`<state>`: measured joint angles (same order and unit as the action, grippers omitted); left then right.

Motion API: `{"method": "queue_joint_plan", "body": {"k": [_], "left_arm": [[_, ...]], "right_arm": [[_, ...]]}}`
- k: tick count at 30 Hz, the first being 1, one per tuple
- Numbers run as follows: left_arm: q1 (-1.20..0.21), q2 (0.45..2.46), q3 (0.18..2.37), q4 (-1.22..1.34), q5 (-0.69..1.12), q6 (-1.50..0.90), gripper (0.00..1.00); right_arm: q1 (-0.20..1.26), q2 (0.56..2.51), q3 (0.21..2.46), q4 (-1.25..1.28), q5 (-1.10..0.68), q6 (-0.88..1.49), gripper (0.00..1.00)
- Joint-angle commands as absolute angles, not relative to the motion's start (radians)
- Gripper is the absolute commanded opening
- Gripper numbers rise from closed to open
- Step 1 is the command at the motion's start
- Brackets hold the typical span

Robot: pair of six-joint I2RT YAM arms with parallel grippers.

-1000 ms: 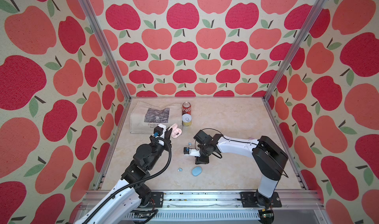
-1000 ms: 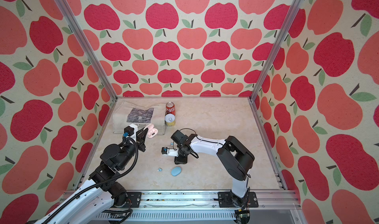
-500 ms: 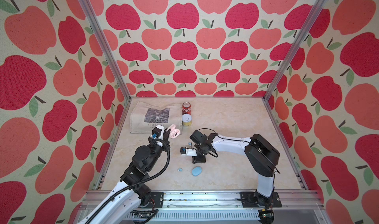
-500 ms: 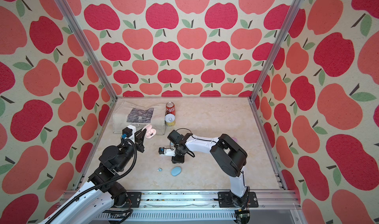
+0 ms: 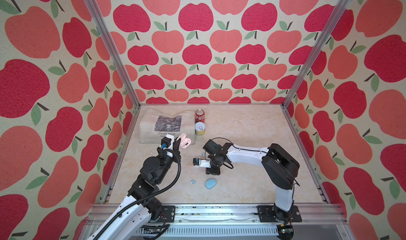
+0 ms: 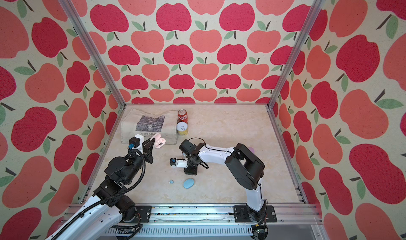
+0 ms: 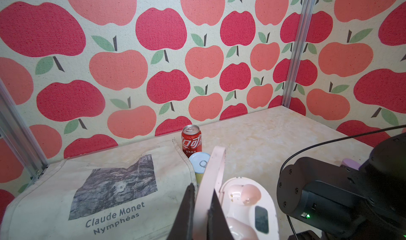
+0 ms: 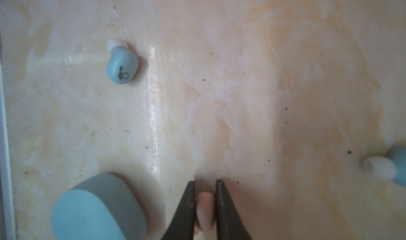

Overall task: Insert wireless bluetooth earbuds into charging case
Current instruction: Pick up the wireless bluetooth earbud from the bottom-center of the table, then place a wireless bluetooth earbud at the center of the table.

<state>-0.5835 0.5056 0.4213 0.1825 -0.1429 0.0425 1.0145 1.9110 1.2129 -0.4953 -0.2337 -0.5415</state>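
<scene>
the right tool [image 8: 205, 181] points down at the marbled tabletop [image 5: 241, 129], near its middle. its two dark fingers are pressed in on a pink earbud [image 8: 205, 208], which shows between them just behind the tips. i cannot tell whether the tips touch the surface.

the left tool [image 7: 202, 188] is raised, pinching the upright open lid of the pink charging case [image 7: 248, 206]. in both top views that case lies between 10 and 11 o'clock from the right tool, well apart from it. its wells face up in the left wrist view, but i cannot tell whether a bud sits in either.

seen in a top view, a closed light blue case [image 5: 211, 182] lies on the tabletop near the right tool, at 6 o'clock. a light blue earbud [image 5: 193, 181] lies just beside that case, at its 9 o'clock. a second light blue earbud [image 5: 203, 154] lies at 11 o'clock from the right tool.

a purple case [image 6: 251, 150] is mostly hidden behind the right arm, toward 2 o'clock.

a claude monet tote bag [image 5: 167, 124] lies flat toward 10 o'clock on the tabletop. a cola can [image 5: 200, 116] and a pull-tab tin [image 5: 200, 128] stand upright just beside its 3 o'clock edge.
</scene>
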Motion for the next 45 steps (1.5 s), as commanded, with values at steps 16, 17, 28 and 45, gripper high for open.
{"method": "queue_joint_plan", "body": {"k": [16, 17, 28, 45], "left_arm": [[-0.574, 0.658, 0.445, 0.302, -0.087, 0.063, 0.0], [-0.574, 0.671, 0.446, 0.312, -0.081, 0.063, 0.0], [-0.574, 0.786, 0.479, 0.394, -0.035, 0.077, 0.0], [-0.573, 0.776, 0.477, 0.383, -0.04, 0.07, 0.0]], "right_arm": [[0.764, 1.756, 1.227, -0.492, -0.136, 0.048, 0.06], [0.746, 1.756, 1.23, -0.5, -0.127, 0.104, 0.06], [0.689, 1.901, 1.325, -0.589, 0.024, 0.378, 0.08], [0.669, 2.017, 1.417, -0.637, 0.019, 0.413, 0.34]]}}
